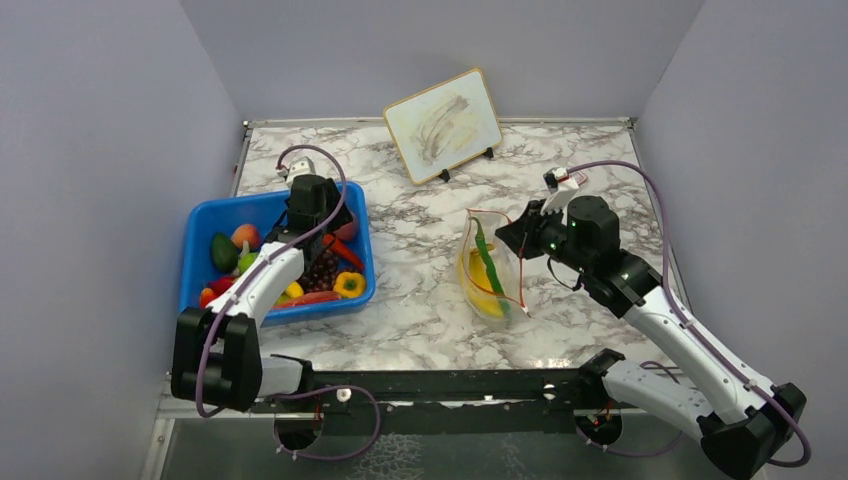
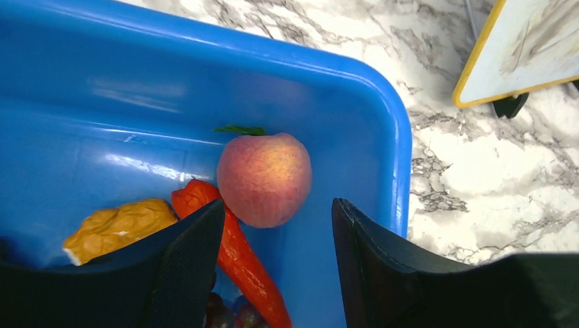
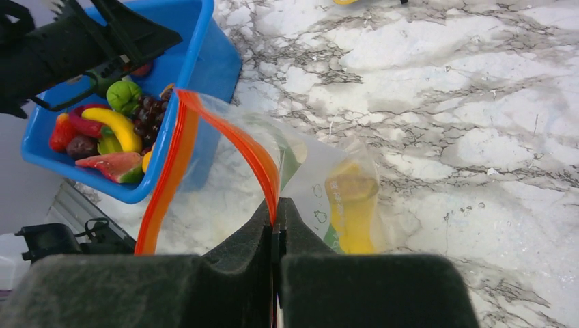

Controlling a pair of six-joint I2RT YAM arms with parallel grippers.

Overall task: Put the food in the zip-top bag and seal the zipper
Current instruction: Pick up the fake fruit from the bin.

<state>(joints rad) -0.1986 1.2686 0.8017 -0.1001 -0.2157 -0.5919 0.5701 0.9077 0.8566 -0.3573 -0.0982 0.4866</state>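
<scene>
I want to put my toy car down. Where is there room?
Bare marble lies between the blue bin and the zip-top bag, and behind the bin beside the picture board. Inside the bin is crowded: toy food plus the left gripper.

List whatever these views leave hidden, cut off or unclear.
- Top view: left tool hidden beneath its own wrist.
- Left wrist view: grapes cut off by bottom edge.
- Right wrist view: zip-top bag contents blurred by plastic; bag's lower part behind right tool.
</scene>
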